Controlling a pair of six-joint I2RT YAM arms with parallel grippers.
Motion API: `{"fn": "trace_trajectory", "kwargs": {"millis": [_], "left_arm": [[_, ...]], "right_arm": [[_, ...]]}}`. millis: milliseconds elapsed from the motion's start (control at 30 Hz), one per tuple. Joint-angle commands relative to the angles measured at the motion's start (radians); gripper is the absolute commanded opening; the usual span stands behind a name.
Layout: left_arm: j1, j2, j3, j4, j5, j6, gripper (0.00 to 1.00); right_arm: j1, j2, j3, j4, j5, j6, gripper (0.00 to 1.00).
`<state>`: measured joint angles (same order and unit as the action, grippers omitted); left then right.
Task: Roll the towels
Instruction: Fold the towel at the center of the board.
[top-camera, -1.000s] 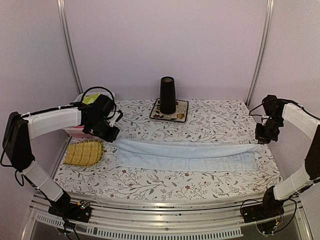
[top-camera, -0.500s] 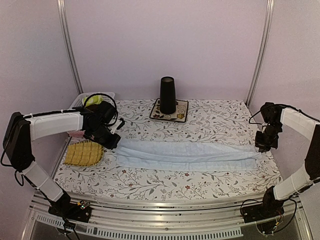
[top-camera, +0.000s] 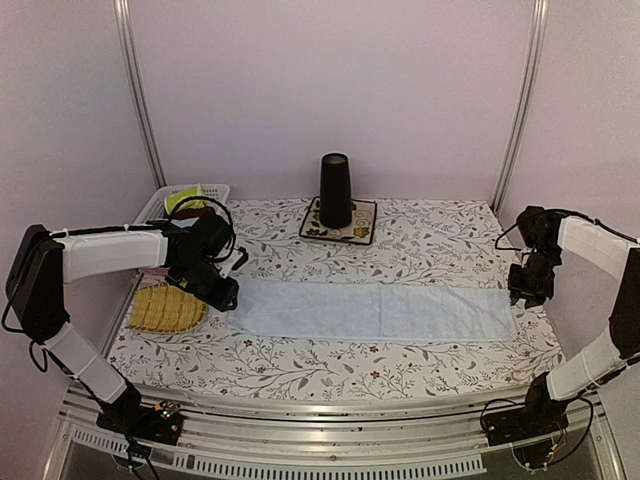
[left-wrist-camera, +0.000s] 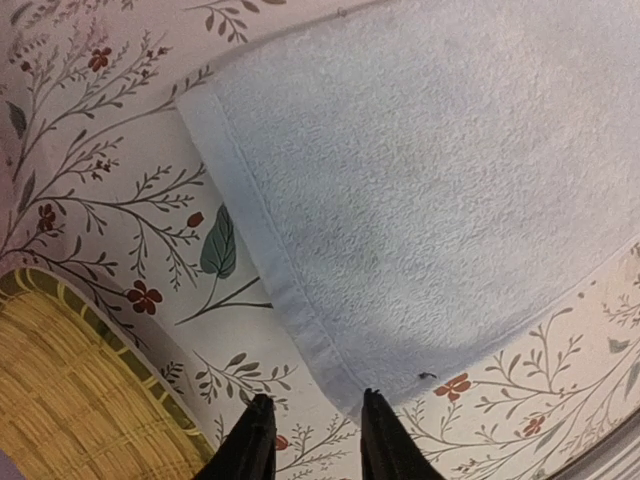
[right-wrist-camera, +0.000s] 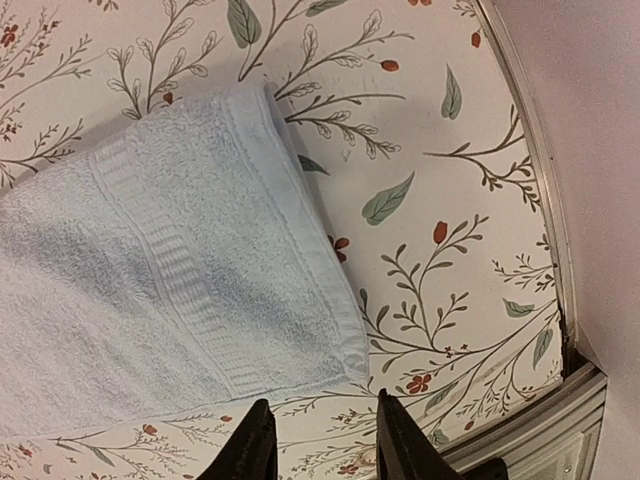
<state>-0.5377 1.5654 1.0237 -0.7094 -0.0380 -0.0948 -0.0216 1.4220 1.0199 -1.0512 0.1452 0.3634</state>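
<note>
So your towel (top-camera: 370, 310) lies flat for rolling, left gripper (left-wrist-camera: 317, 400) and right gripper (right-wrist-camera: 323, 402) at its ends, fingers apart, holding nothing

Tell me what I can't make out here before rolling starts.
- Yellow-green towel: in the top view, mostly hidden inside the white basket.
- Left pincer, right pincer: the bottom edge of each wrist view cuts them off, so only the parted tips show.
- Light blue towel: how many layers it has is unclear in every view.
</note>
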Motion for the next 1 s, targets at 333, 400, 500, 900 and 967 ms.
{"fn": "trace_trajectory", "kwargs": {"millis": [333,400,500,900,967], "left_arm": [[0.080,0.032,0.135,0.053,0.046,-0.025,0.97],[0.109,0.100,0.185,0.059,0.063,-0.035,0.97],[0.127,0.183,0.266,0.052,0.070,-0.038,0.91],[0.066,0.245,0.342,0.051,0.109,-0.041,0.74],[0.038,0.241,0.344,0.051,0.099,-0.041,0.74]], "right_arm": [[-0.001,0.035,0.066,0.059,0.019,0.010,0.48],[-0.023,0.070,0.066,0.101,-0.018,0.004,0.48],[-0.051,0.136,0.045,0.170,-0.058,0.002,0.43],[-0.148,0.218,-0.021,0.257,-0.105,-0.055,0.44],[-0.158,0.240,-0.017,0.248,-0.117,-0.057,0.44]]}}
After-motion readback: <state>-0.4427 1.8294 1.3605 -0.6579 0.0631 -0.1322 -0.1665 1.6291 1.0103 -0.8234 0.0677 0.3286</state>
